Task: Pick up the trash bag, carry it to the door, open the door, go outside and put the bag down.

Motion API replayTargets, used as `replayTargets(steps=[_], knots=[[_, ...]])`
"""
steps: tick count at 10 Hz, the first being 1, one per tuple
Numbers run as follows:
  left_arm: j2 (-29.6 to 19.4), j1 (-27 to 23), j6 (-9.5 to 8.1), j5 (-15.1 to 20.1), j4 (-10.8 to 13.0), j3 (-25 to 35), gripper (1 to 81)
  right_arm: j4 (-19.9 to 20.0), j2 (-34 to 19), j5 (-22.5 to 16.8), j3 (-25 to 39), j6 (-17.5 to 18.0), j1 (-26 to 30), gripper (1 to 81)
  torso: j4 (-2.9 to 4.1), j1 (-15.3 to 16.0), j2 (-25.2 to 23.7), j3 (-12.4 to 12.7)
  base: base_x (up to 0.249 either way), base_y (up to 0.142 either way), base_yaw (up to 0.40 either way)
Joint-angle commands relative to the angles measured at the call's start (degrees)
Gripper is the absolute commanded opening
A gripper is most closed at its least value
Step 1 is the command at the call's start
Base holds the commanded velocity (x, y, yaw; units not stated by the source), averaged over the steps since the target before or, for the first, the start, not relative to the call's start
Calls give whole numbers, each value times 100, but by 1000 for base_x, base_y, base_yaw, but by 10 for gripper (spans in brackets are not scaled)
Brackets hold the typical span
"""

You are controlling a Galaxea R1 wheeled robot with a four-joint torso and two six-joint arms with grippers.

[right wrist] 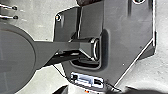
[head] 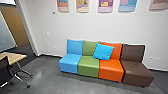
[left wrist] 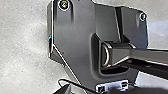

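Observation:
A tall wood-coloured panel (head: 15, 26), possibly a door, stands beyond a grey frame at the far left of the head view. At the lower edge of the left wrist view are dark parts of my left gripper (left wrist: 85, 90). Similar dark parts of my right gripper (right wrist: 86, 90) lie along the lower edge of the right wrist view. How either gripper stands, and whether it holds anything, cannot be made out.
Ahead, a row of blue, green, orange and brown seats (head: 88, 66) lines the white wall, with a bright blue cushion (head: 103, 51) on it. A light wooden table (head: 14, 57) and a dark chair (head: 5, 71) stand at left. Grey floor (head: 47, 75) lies in front.

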Motion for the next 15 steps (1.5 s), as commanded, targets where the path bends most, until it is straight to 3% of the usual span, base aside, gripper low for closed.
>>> replayTargets(steps=[1, 2, 3, 6, 8, 12, 13, 14, 15], knots=[[-265, -439, -2, 397, -331, 46, 811, 59, -624, -351, 395, 156, 373, 811, -158, 365, -567, -515, 0, 0, 0], [-353, -544, -2, 415, -462, 72, 811, 68, -834, -351, 614, 244, 478, 811, -42, 485, -757, -442, 0, 0, 0], [-406, -693, -2, 441, -638, 81, 811, 68, -1089, -351, 965, 279, 619, 811, -78, 612, -951, -343, 0, 0, 0], [-450, -1246, -2, 1144, -902, 81, 811, 147, -1783, -394, 1897, 315, 1155, 811, -93, 918, -1419, -494, 0, 0, 0], [-450, -1502, -2, 1205, -1026, 81, 811, 349, -1986, -799, 2065, 350, 1533, 811, -93, 1184, -1843, -500, 0, 0, 0], [-441, -1959, -2, 1311, -1359, 72, 811, 489, -2522, -1045, 2584, 358, 2061, 811, -93, 1704, -2672, -502, 0, 0, 0], [-433, -2082, -2, 1504, -1456, 46, 811, 516, -2697, -1150, 2759, 350, 2192, 811, -93, 1838, -2881, -502, 0, 0, 0], [-441, -2187, -2, 1548, -1509, 37, 811, 534, -2882, -1159, 2917, 358, 2272, 811, -93, 1974, -3096, -1005, 0, 0, 0], [-450, -2249, -2, 1549, -1561, 28, 811, 586, -3049, -1160, 3040, 359, 2368, 811, -93, 2076, -3273, -1071, 0, 0, 0]])
